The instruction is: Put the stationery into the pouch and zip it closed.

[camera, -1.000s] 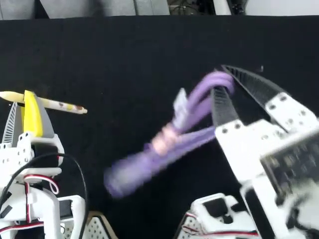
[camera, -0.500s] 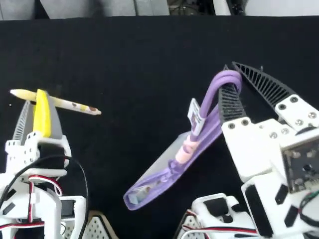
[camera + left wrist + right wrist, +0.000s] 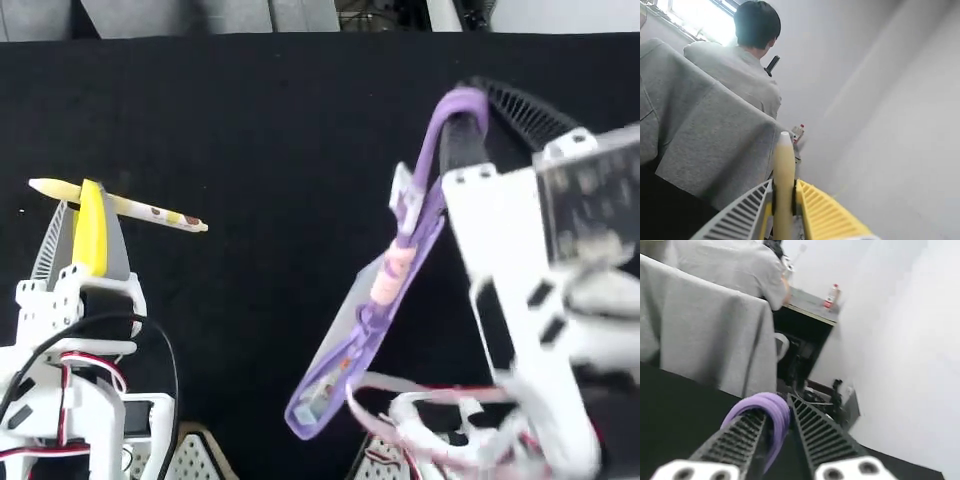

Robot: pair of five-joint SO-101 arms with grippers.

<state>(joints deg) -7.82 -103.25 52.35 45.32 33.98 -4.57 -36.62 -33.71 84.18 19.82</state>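
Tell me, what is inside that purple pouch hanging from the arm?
Hanging from the right gripper, the pouch shows a pinkish shape midway; whether it lies inside is unclear. Small pale items show inside its lower end. The pen is outside, in the left gripper.

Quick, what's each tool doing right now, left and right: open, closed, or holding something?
Left tool: closed, holding the yellow pen.
Right tool: closed, holding the purple pouch by one end.

The bench (image 3: 250,110) has a black cover. Beyond the jaws hangs a grey cloth (image 3: 700,325), and behind it stands a dark desk (image 3: 807,310) with a small bottle (image 3: 830,295) on it. The wall (image 3: 905,340) is plain white. Bright daylight comes through a window (image 3: 695,20).
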